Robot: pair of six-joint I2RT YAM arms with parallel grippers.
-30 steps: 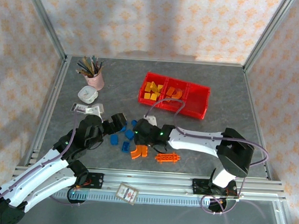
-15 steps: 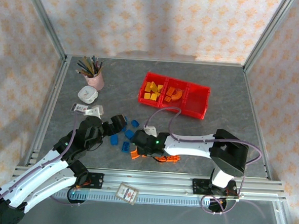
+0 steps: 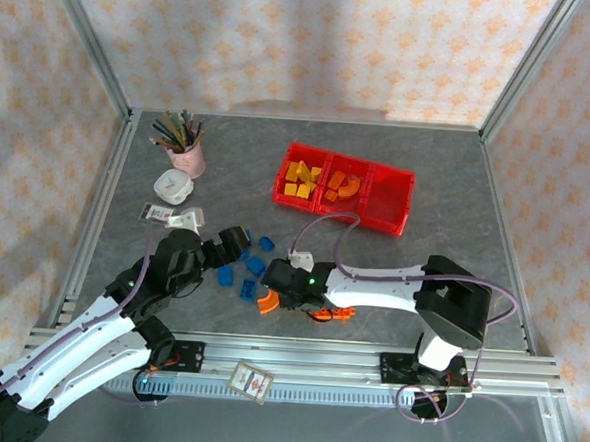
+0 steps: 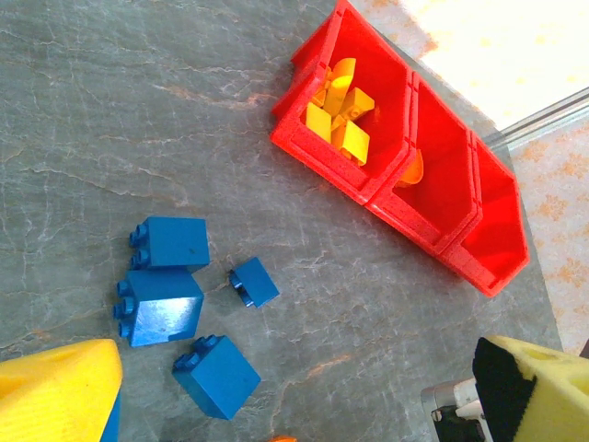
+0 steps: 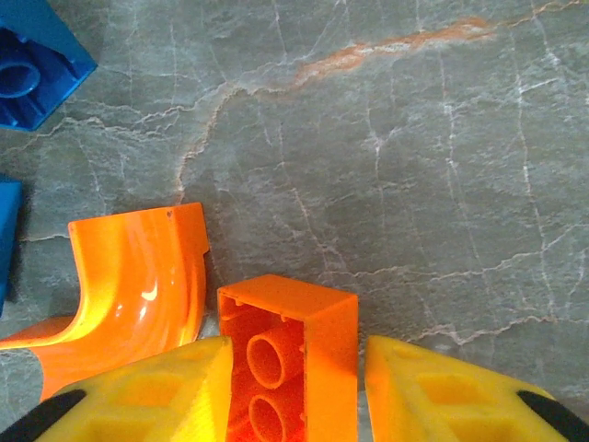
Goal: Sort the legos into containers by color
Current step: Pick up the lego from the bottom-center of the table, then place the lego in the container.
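- At the near edge of the surface (image 5: 414,138), the right pincer (image 5: 294,391) straddles an orange brick (image 5: 290,350), narrowed almost to its sides; whether it grips cannot be told.
- An orange arch (image 5: 138,276) lies just beside the brick.
- The left pincer (image 4: 294,391) gapes wide and empty near the blue bricks (image 4: 166,304).
- Farther off, the red tray (image 4: 317,157) holds yellow bricks (image 4: 340,115).
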